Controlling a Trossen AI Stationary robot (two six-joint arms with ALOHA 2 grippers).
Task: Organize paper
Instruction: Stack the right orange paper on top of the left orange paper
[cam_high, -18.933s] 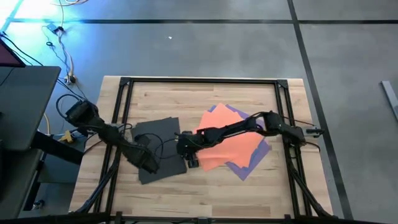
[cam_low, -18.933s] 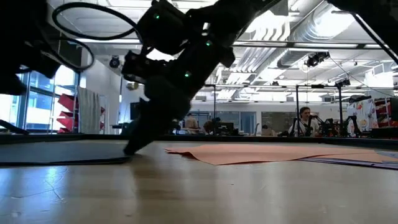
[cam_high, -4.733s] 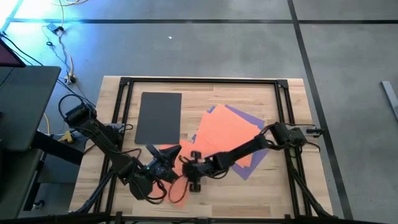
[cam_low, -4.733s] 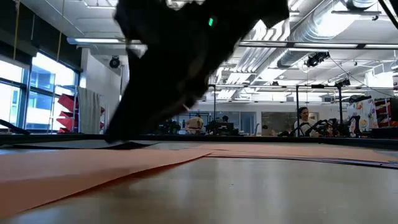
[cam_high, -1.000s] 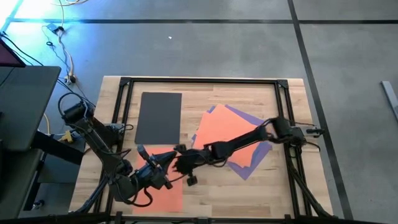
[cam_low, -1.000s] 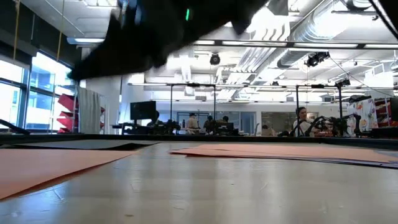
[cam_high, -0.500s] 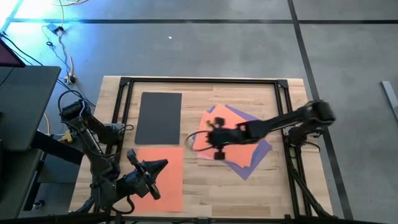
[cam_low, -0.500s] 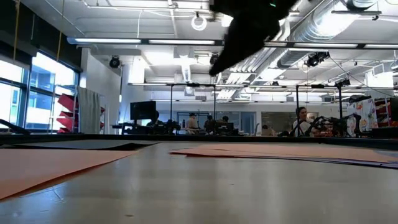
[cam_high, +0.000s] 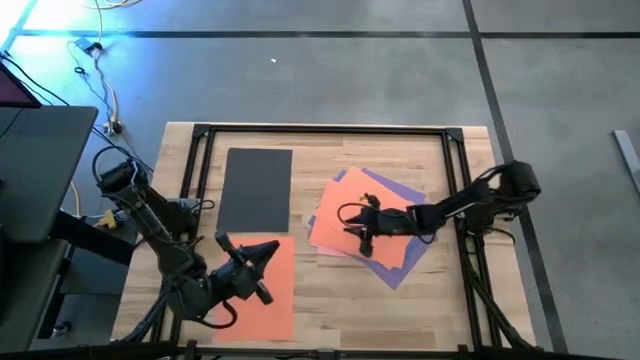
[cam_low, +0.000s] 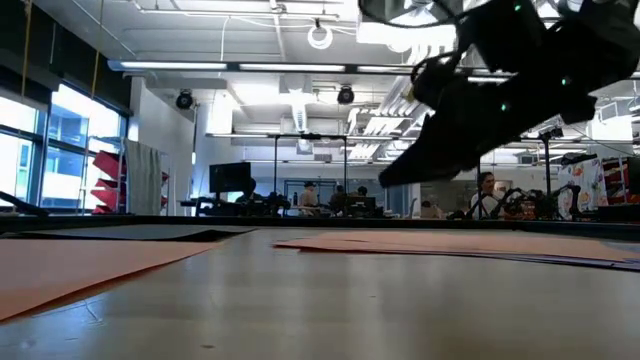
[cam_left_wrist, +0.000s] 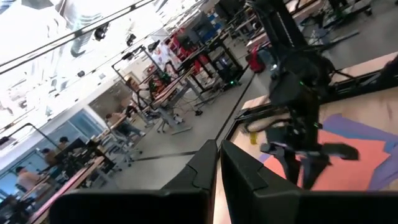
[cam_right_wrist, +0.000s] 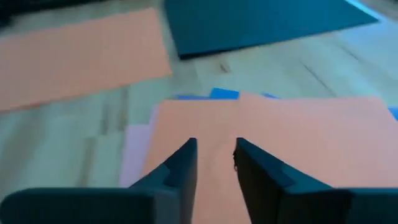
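The wooden surface (cam_high: 330, 310) has papers lying flat on it. A dark grey sheet (cam_high: 255, 189) lies near the far left part, and an orange sheet (cam_high: 258, 288) lies just in front of it, near the front edge, with a thin strip of bare wood between the two. On the right side is a messy pile. An orange sheet (cam_high: 345, 222) lies on top, a purple sheet (cam_high: 398, 262) sticks out under it on the right and front, and a small bit of blue sheet (cam_right_wrist: 224, 94) peeks out at the pile's edge in the right wrist view. The right gripper (cam_high: 364, 236) hangs over the orange sheet at the pile's left part. In the right wrist view its two dark fingers (cam_right_wrist: 180, 163) are spread a little with a gap between them, and nothing is between them. In the low view it is up in the air above the pile, not touching it. The left gripper (cam_high: 262, 254) is over the top right part of the front orange sheet. Its fingers (cam_left_wrist: 202, 167) are pressed together and pinch nothing, and they point out toward the right arm (cam_left_wrist: 297, 87).
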